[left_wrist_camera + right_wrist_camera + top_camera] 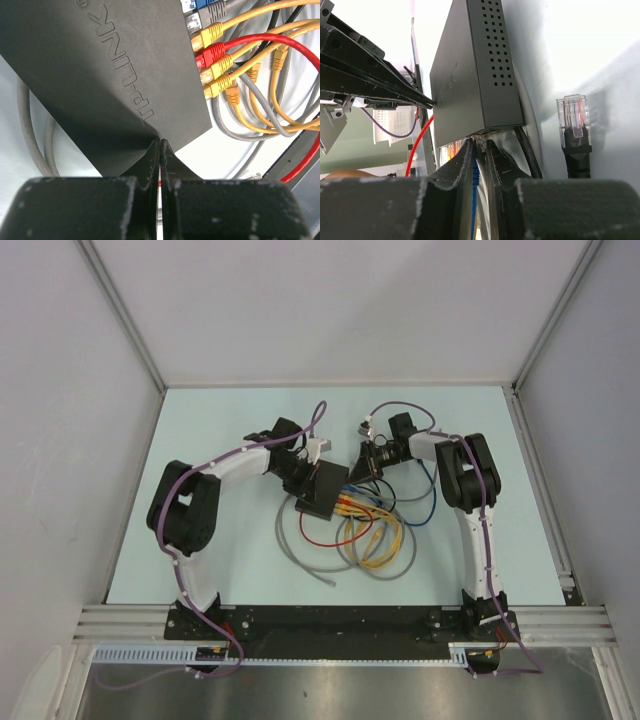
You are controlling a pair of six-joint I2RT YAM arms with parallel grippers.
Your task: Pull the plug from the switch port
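Top external view: pale table (250, 420), both arms reaching in toward its middle. The switch (318, 492) lies flat there, between the two grippers, port edge facing right. A tangle of patch cables (375, 535) in yellow, red, grey and blue spreads on the near-right side of it.

Left wrist view: left gripper (160, 144) has its fingers pressed together with nothing between them, tips touching the switch's top face at its left edge. Judged a brace, so the box does not slide.

Right wrist view: right gripper (479, 145) is at the port edge, fingers drawn in to a narrow gap with a grey cable's plug (475, 172) between them. It looks pinched, though the contact on one side is in shadow.

Yellow plugs (212, 32) and one red plug (210, 52) are seated along the row. A black plug (574, 125) lies loose on the table just right of the switch.

Step in hand: grip made on the grey cable's plug, extraction not yet done.

Next move calls for a straight pull to the right, in line with the port. The latch tab likely needs squeezing, and the left brace must hold.
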